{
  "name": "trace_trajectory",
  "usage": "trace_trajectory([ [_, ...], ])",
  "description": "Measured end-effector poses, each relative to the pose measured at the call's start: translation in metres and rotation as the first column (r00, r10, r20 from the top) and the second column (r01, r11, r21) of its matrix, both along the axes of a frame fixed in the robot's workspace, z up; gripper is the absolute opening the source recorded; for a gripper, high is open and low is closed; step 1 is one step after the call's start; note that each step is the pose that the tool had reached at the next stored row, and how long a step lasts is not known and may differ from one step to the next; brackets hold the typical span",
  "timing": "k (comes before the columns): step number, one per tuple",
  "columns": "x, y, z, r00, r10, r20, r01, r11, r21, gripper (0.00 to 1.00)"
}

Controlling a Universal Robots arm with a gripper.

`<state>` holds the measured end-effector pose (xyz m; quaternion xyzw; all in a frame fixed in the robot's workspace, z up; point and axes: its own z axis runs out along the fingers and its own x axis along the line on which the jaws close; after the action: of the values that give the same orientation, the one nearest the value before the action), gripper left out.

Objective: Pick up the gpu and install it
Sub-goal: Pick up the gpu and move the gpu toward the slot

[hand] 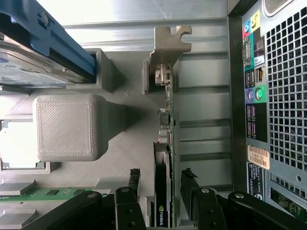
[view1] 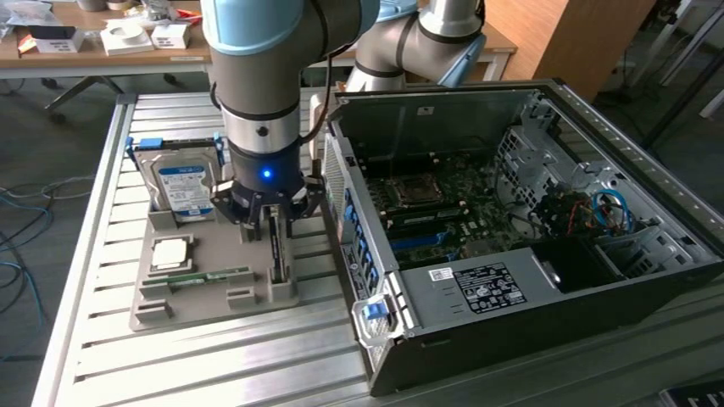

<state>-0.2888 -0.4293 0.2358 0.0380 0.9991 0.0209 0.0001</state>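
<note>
Jaws stand apart, lowered one on each side of the gpu [view1: 275,257], straddling its upper edge without being clamped on it; in the wrist view a gap shows between the card [hand: 166,163] and the dark tip on the side nearer the grey block [hand: 64,127], while the other tip sits very close to the board and contact there cannot be told. The gpu stands on its long edge in a slot of a grey tray [view1: 186,309], its silvery end bracket [hand: 168,45] at the end away from the jaws. This tray lies on a slatted metal worktop [view1: 226,360], just beside a computer case [view1: 509,288] on the exterior view's left. At the tray's far end a hard drive [view1: 185,188] with a blue-and-white label stands upright, a blue rail [hand: 62,45] along its side. Nearer the front of the tray a square processor chip [view1: 169,253] lies flat, and a narrow green memory stick [view1: 209,276] lies flat just in front of it. The case has its side panel off, showing the motherboard [view1: 436,208] inside, and its port panel [hand: 254,96] faces the tray. The arm [view1: 266,85] comes down from above, a blue light glowing on its wrist.
</note>
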Motion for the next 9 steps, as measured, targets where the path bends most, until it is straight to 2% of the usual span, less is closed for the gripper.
trace_trajectory([
  [9,0.0,-0.0005,-0.0043,1.0,0.0,0.0001,0.0,1.0,0.0001,0.47],
])
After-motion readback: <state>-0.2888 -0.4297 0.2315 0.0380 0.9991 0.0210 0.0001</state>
